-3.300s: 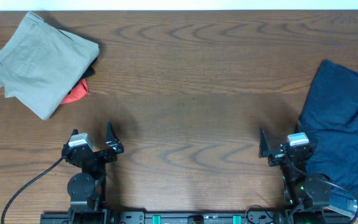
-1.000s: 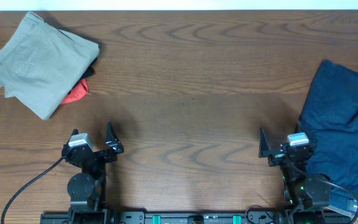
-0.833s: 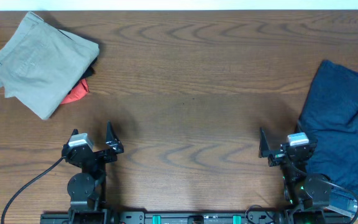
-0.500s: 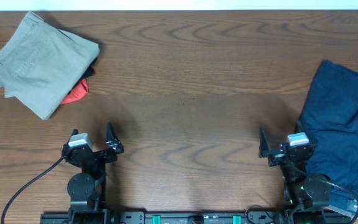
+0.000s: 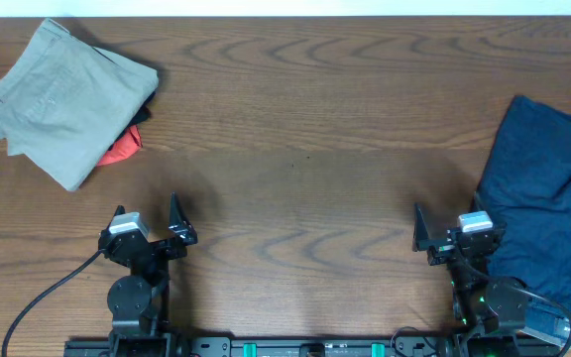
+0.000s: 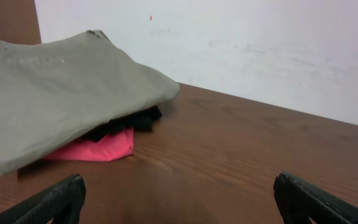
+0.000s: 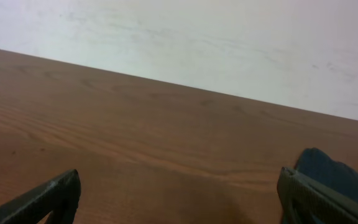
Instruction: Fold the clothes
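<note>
The left gripper [image 5: 147, 210] hangs low over the wooden table [image 5: 305, 119] with its jaws spread wide and nothing between them; in the left wrist view only bare wood lies between its two dark fingertips [image 6: 67, 190]. Ahead of these jaws and off to their left, well apart from them, sits a stack of clothes: folded khaki shorts [image 5: 62, 99] on top, with a seam line showing across the upper face. An orange-red piece [image 5: 122, 149] pokes out from under the edge of the shorts nearest the jaws, and a black piece [image 5: 145, 114] shows in the same gap, just above the red one. From the left wrist the stack appears beyond the left finger, the shorts [image 6: 55, 93] draped over the black piece [image 6: 129, 121] and the flat orange-red piece [image 6: 98, 146]. The right gripper [image 5: 449, 220] is likewise spread wide and grips nothing, with plain tabletop between its fingertips [image 7: 61, 193]. A navy denim garment [image 5: 548, 188] lies loosely spread and rumpled just beside these jaws on their right, running from beside the arm's base to well ahead of the fingers; in the right wrist view its dark blue edge [image 7: 331, 177] shows just past the right finger. A white wall [image 6: 260, 50] rises behind the table's far edge, and a black cable [image 5: 43, 297] curves away from the left arm.
</note>
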`<move>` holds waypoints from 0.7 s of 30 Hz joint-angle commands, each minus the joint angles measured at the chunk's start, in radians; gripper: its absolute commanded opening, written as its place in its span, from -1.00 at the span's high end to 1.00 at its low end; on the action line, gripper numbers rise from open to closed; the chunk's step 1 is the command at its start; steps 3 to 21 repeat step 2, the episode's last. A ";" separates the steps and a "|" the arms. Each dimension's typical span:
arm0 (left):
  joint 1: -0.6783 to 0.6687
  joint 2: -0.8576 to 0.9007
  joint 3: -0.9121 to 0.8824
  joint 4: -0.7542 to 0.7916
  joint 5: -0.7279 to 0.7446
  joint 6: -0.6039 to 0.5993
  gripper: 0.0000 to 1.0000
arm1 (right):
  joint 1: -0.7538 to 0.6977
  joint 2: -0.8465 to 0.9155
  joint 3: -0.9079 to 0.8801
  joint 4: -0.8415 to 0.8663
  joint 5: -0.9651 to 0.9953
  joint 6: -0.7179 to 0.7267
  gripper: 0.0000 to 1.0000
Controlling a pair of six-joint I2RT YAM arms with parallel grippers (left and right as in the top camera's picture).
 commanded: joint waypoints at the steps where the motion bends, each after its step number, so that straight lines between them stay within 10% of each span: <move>1: 0.005 -0.006 -0.017 -0.042 -0.012 0.020 -0.96 | -0.020 -0.006 -0.001 -0.003 -0.007 0.011 -0.99; 21: 0.005 -0.006 -0.017 -0.042 -0.012 0.020 -0.95 | -0.020 -0.006 -0.001 -0.003 -0.007 0.011 -0.99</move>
